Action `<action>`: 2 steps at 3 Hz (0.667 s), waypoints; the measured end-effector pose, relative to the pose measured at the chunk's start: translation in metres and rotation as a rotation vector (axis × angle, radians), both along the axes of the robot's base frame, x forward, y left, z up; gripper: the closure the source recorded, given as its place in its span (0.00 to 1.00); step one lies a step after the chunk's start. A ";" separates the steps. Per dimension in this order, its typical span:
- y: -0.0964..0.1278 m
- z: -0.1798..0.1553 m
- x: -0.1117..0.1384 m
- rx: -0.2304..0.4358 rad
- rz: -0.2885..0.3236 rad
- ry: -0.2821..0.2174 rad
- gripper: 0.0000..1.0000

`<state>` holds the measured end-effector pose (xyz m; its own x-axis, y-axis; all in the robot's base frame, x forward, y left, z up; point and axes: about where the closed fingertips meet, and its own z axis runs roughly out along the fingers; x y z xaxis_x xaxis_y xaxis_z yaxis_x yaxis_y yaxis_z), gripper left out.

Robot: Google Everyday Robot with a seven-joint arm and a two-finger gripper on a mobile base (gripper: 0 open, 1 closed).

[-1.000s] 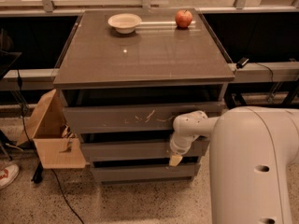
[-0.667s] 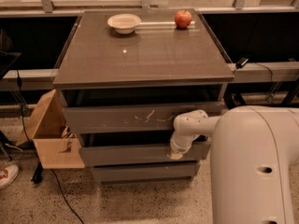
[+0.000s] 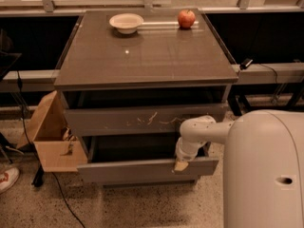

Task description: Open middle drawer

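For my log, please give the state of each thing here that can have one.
middle drawer: partly pulled out
gripper: at the middle drawer's top front edge
top drawer: cannot tell
bowl: upright
apple: whole
box: open on top

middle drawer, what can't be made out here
Camera view: the inside of the middle drawer, dark in the shadow under the scratched top drawer.
Camera view: the middle drawer's right side wall, behind the arm and the robot's white body.
Camera view: the gripper sits at the drawer front's top edge; its contact there is too small to tell.
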<state>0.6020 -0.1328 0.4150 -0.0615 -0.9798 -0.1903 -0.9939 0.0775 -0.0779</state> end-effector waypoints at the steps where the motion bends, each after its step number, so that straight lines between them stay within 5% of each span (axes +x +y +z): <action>1: 0.000 -0.001 0.000 0.000 0.000 0.000 0.64; 2: 0.000 -0.001 0.000 0.000 0.000 0.000 0.41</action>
<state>0.6019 -0.1327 0.4136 -0.0614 -0.9798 -0.1904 -0.9940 0.0774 -0.0777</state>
